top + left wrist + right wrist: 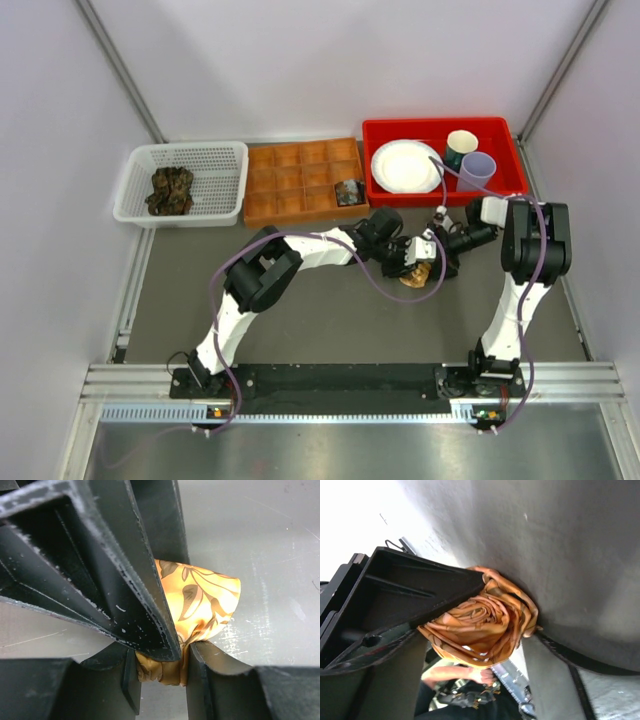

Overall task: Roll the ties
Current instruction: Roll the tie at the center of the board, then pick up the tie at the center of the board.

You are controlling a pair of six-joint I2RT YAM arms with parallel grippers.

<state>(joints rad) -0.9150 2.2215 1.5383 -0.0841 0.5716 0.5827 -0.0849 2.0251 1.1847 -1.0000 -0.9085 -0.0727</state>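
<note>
The tan-orange leaf-patterned fabric tie [480, 625], wound into a fat spiral, is low over the grey surface [330, 320], right of centre, between both arms. The left tool [162, 665] is clenched on the roll's lower edge. The right tool [505, 610] brackets the coil, but I cannot tell whether it presses. The layers would likely spring loose, so pinch firmly and close the right tool across the whole coil before the left lets go

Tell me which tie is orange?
The rolled tie between the left pincer and right pincer; the basket tie and tray tie are dark.
</note>
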